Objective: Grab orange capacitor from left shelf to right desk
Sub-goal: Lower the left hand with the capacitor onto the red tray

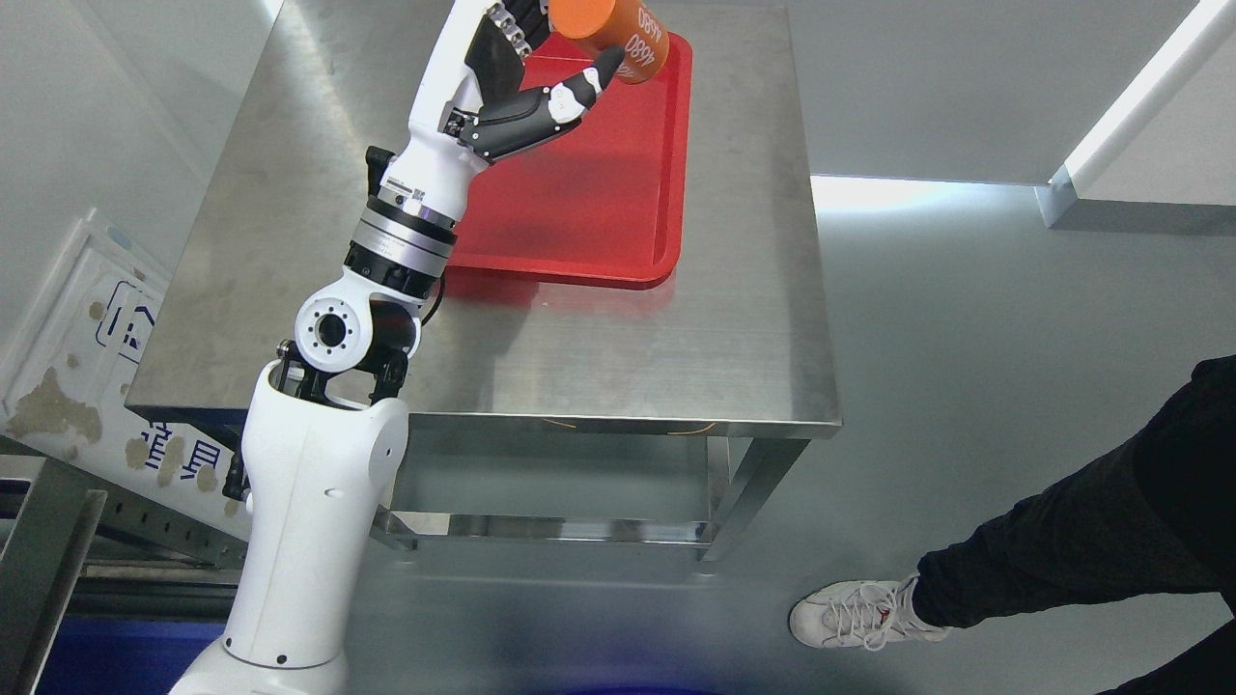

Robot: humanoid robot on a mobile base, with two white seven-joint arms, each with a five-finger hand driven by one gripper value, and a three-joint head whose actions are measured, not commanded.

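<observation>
Head view: I look down on one stainless-steel desk (618,328) with a flat, brushed, lightly scuffed top and square steel legs joined by a low rail. On it lies a single red plastic tray (618,193), rectangular with rounded corners and a raised lip. I see nothing resting on the part of the tray floor that shows; its far left corner is hidden behind the arm.

My left robot hand (555,58) reaches in over the tray's far end. Its black-and-white fingers (570,97) are curled round the orange capacitor (613,34), a smooth cylinder with white printed digits down its side. The thumb presses along the lower side, and the other fingers wrap it from the upper left at the frame's top edge. The capacitor is tilted, its flat end facing up and left, and it sits above the tray's far end. I cannot tell whether it touches the tray.

The left arm (319,502) is glossy white shell with a black-and-silver wrist ring and a round elbow joint, rising from the lower left.

I count one capacitor, one tray, one desk.

At the lower right a person's leg in dark trousers (1081,541) and one white laced sneaker (855,613) stand on the grey, glossy floor (966,319). A worn white panel with blue markings (97,386) leans at the left edge.
</observation>
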